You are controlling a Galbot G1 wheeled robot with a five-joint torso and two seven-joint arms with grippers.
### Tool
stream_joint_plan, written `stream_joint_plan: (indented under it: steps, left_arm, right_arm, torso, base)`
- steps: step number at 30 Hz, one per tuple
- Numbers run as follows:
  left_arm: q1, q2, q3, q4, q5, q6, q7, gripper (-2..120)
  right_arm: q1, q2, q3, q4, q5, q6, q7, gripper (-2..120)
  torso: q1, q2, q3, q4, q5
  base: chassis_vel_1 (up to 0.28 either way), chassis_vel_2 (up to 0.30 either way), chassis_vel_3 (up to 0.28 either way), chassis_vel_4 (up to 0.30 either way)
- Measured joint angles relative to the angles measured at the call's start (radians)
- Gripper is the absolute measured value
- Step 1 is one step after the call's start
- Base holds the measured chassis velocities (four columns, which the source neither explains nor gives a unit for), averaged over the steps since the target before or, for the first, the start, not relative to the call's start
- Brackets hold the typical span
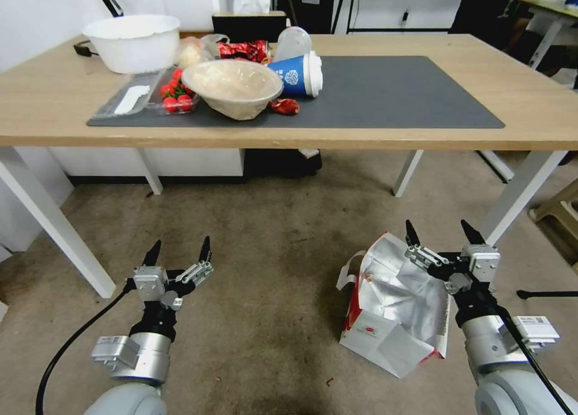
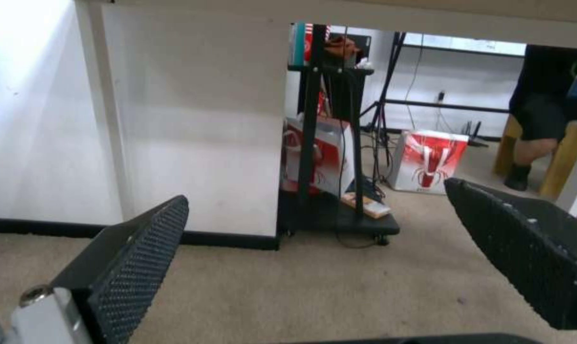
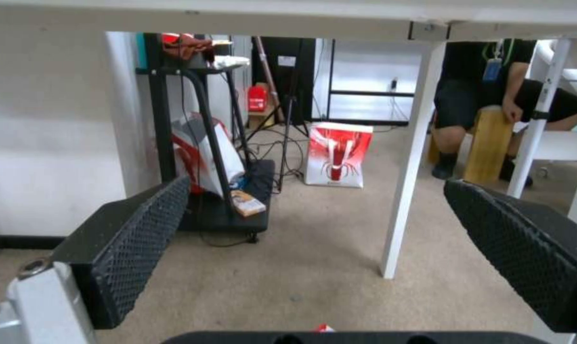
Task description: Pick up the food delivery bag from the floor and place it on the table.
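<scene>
The food delivery bag [image 1: 394,306] stands open on the floor [image 1: 271,270] at the lower right, white with red sides, silver foil lining showing and a white strap handle on its left side. My right gripper [image 1: 439,233] hovers open above the bag's far right rim, fingers pointing toward the table [image 1: 530,90]. To the left, my left gripper [image 1: 179,251] is open over bare floor, well apart from the bag. In the right wrist view, the open gripper [image 3: 314,234] faces under the table; a red scrap of the bag [image 3: 324,328] peeks at the edge. The left wrist view shows that open gripper [image 2: 314,239] over carpet.
The table's grey mat [image 1: 385,96] is free on its right half; a white basin [image 1: 132,41], tomatoes, a bowl [image 1: 232,87] and a blue cup [image 1: 298,74] crowd the left. White table legs [image 1: 512,198] stand ahead. A black cart [image 3: 206,191] sits beyond.
</scene>
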Motion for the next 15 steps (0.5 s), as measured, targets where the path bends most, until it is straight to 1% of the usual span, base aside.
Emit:
stream_joint_plan:
  steps: [6, 15]
  left_arm:
    - [-0.001, -0.001, 0.000, 0.003, 0.000, 0.000, 0.000, 100]
    - [-0.001, -0.001, 0.000, 0.005, 0.000, 0.000, 0.000, 100]
  right_arm:
    - [0.000, 0.000, 0.000, 0.000, 0.000, -0.001, 0.000, 100]
    - [0.001, 0.000, 0.000, -0.001, 0.000, -0.001, 0.000, 100]
  torso:
    - [-0.004, -0.019, -0.015, 0.0000, -0.0001]
    - [-0.006, -0.032, -0.026, 0.0000, 0.0000]
  base:
    - [0.000, 0.000, 0.000, 0.000]
    - [0.000, 0.000, 0.000, 0.000]
